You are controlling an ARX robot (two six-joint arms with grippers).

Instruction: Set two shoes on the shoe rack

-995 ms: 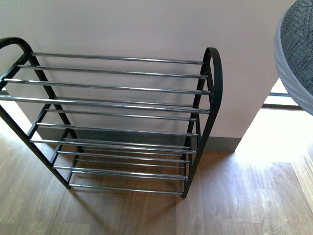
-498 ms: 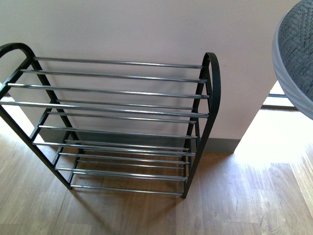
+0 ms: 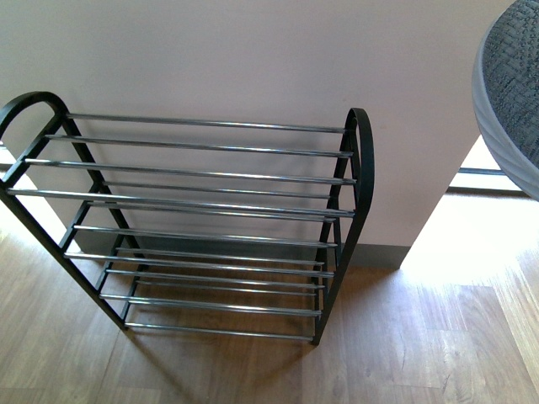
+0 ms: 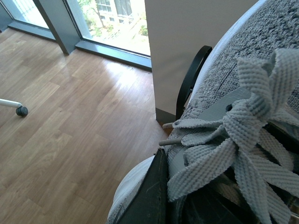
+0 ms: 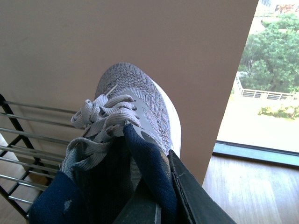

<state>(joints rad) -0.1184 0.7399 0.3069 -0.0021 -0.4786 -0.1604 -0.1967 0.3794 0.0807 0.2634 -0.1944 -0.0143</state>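
by the wall: one shoe rack [image 3: 202, 204] | left fingers [image 4: 150, 196] pinching one sneaker [image 4: 261, 140] | right fingers [image 5: 191, 196] pinching second sneaker [image 5: 140, 98]

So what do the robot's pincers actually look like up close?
Little shows. The left pincer and right pincer each show a flat, matte black finger with pale scuffs along the edge. A grey sneaker hides the rest of each; no cables, markings or arms visible.

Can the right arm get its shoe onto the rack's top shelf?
Probably yes. The right end effector grips the grey sneaker close to the shoe rack, whose top rods are bare.
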